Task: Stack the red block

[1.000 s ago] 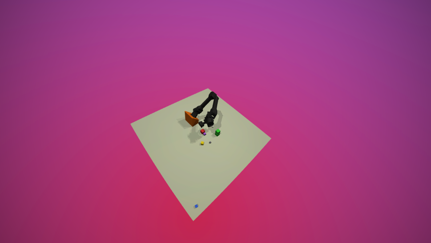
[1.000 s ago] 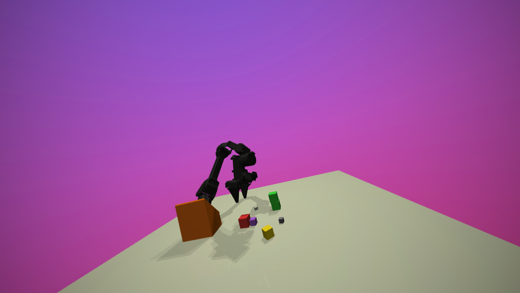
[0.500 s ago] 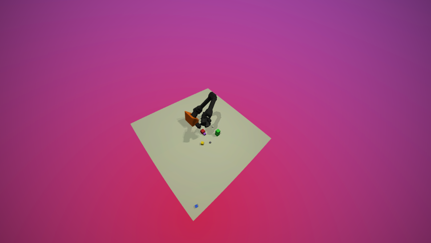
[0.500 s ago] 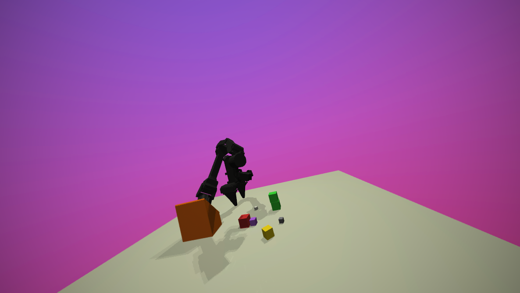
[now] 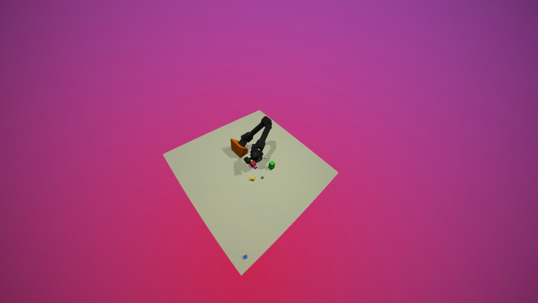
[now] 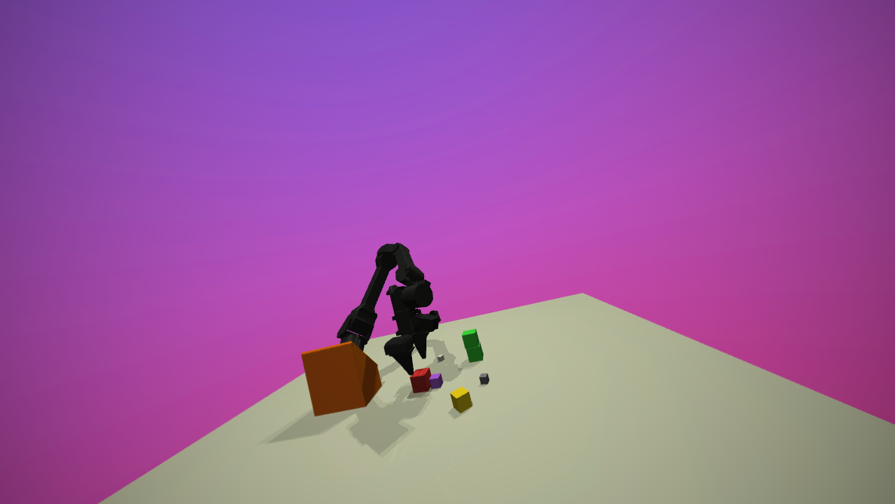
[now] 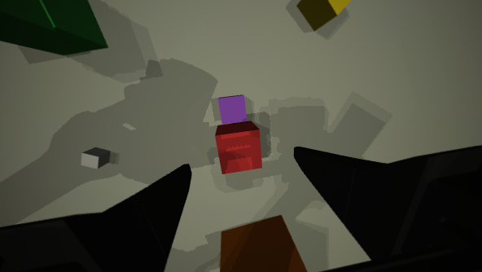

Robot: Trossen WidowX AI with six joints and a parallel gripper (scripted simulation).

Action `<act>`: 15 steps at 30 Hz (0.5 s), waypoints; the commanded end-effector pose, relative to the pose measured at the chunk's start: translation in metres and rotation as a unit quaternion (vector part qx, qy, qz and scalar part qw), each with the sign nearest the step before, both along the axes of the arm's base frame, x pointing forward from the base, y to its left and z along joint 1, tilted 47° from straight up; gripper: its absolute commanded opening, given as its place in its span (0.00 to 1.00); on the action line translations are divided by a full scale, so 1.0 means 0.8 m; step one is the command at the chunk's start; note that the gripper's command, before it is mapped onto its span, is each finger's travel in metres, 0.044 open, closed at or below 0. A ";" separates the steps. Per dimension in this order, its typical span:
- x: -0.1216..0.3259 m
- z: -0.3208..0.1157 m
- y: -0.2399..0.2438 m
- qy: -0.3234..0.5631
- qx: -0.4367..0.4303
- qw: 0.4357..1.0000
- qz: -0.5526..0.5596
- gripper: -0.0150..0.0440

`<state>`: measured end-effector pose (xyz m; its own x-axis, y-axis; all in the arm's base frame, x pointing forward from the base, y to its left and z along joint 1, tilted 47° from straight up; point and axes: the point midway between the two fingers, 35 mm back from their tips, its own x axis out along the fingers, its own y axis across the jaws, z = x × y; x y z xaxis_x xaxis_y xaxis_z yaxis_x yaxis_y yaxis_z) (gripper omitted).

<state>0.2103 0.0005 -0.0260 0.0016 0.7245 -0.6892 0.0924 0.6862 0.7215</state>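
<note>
Exterior view, left to right: orange mount (image 5: 238,148) (image 6: 335,380) (image 7: 256,244) shows its broad face there, only a cropped part in wrist; arm (image 5: 264,131) (image 6: 375,287) folds up behind it. Gripper (image 5: 254,161) (image 6: 417,366) (image 7: 243,160) is open and empty, above the red block (image 5: 252,163) (image 6: 419,380) (image 7: 239,151), which sits on the worktop (image 5: 225,210) (image 6: 625,407) (image 7: 301,73), not on the tower. Wrist view has red between the spread fingers in frame. Purple cube (image 5: 255,166) (image 6: 435,380) (image 7: 233,109) right beside red; contact, can't tell. Then light grey cube (image 5: 265,157) (image 6: 441,358) (image 7: 90,160), yellow block (image 5: 252,178) (image 6: 461,399) (image 7: 319,14), green tower (image 5: 271,165) (image 6: 473,345) (image 7: 49,32) standing, cropped in wrist; exterior shows its two levels. Dark grey cube (image 5: 262,177) (image 6: 484,379) in top and exterior only; blue block (image 5: 245,256) in top only, near a worktop corner. Surfaces, same order: mount flat-faced with slanted sides; arm black, chunky joints; fingers black, tapering to points; red boxy, shadow-patterned on top in wrist; purple plain, smaller; light grey tiny; yellow plain, sharp-edged; green smooth, seam between blocks; dark grey small, plain. Worktop matte, pale olive, straight-edged.
</note>
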 end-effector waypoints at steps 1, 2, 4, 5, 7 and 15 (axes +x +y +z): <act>-0.001 -0.004 0.006 0.003 0.002 1.000 -0.001 1.00; 0.000 -0.006 0.007 0.003 0.002 1.000 -0.002 1.00; 0.000 -0.009 0.010 0.003 0.001 1.000 -0.002 1.00; 0.000 -0.010 0.012 0.003 0.001 1.000 -0.002 1.00; 0.000 -0.013 0.014 0.003 0.001 1.000 -0.002 1.00; 0.001 -0.024 0.026 0.003 0.001 1.000 -0.002 1.00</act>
<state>0.2115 0.0164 -0.0415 0.0028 0.7234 -0.6904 0.0927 0.6872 0.7205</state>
